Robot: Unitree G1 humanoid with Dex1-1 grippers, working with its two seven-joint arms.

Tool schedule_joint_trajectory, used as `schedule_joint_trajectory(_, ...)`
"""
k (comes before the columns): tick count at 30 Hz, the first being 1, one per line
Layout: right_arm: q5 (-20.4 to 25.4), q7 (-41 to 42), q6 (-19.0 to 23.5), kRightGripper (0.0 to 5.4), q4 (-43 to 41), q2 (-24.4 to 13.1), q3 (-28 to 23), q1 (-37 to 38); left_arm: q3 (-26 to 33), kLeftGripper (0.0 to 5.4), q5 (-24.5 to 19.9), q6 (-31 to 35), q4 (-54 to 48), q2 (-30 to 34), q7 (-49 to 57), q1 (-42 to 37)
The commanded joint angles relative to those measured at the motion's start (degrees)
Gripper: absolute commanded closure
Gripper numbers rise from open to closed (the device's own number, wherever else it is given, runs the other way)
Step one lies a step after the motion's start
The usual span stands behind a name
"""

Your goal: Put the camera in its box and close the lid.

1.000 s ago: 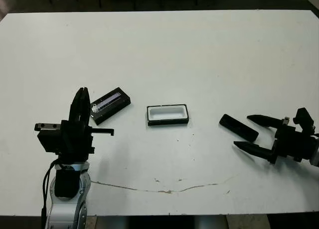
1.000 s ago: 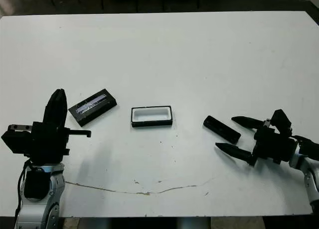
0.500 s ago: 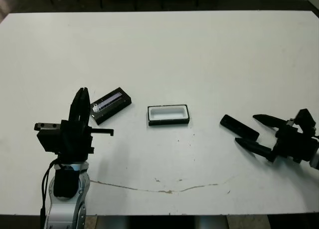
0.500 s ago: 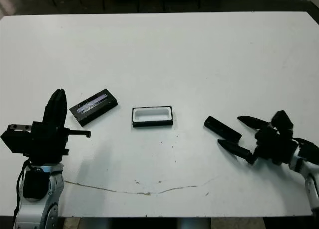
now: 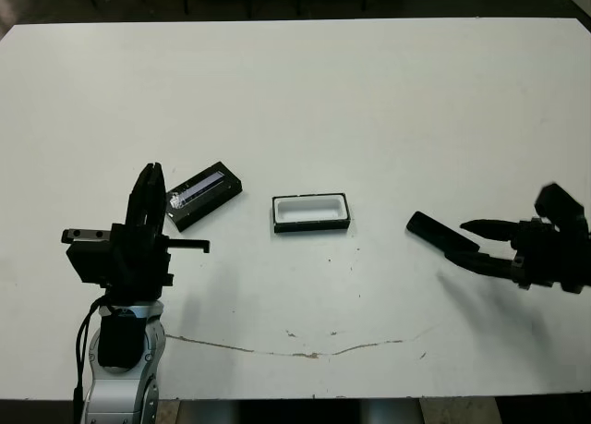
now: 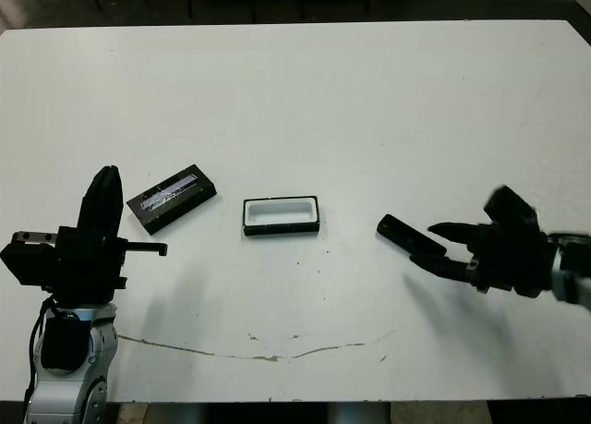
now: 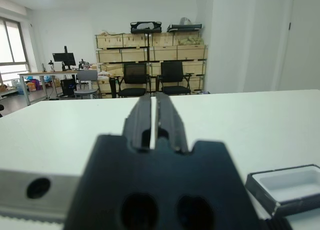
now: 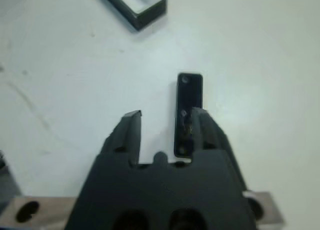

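The camera (image 5: 441, 236) is a slim black bar lying flat on the white table, right of centre. My right gripper (image 5: 459, 242) hovers open at its near end. In the right wrist view the camera (image 8: 189, 104) lies below the fingers, partly hidden by one of them. The box (image 5: 311, 212), black-walled with a white inside, sits open and empty at mid-table. Left of it the lid (image 5: 203, 195) lies flat, stripe up. My left gripper (image 5: 148, 188) is shut, raised and pointing up, just in front of the lid.
A thin brown crack line (image 5: 305, 353) runs across the table near its front edge. The table's front edge is close behind both arms. Beyond the far edge, the left wrist view shows office chairs (image 7: 172, 77) and shelves of boxes.
My right gripper has lifted and turned at the wrist. Its fingers now sit closer together, above the camera's near end. The left arm, box, lid and camera have not moved.
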Motion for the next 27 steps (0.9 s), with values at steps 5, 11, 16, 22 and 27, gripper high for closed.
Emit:
schedule_joint_trajectory(5,2.0,-0.6,4.5,4.88,-1.0,-0.6,0.7,0.7,0.6,5.4,0.0,0.2,0.8,0.3,0.3,0.8)
schedule_joint_trajectory(11,1.4,-3.7,6.6,5.39,-3.1,-1.6,1.2,1.2,0.8,5.4,-0.2,0.7,0.8,0.2,0.2,0.6)
schedule_joint_trajectory(16,4.0,-5.6,6.1,5.39,-3.2,1.8,-2.0,3.0,0.8,5.4,0.1,0.5,0.9,0.4,0.2,0.4)
schedule_joint_trajectory(22,3.8,-4.5,-4.1,5.39,4.9,7.0,-4.2,4.4,0.7,5.4,0.4,0.3,1.0,0.4,0.2,0.5)
schedule_joint_trajectory(27,4.5,-0.9,-21.2,5.39,21.6,15.6,-7.8,2.2,0.8,5.4,-0.1,0.4,0.9,0.5,-0.1,0.5)
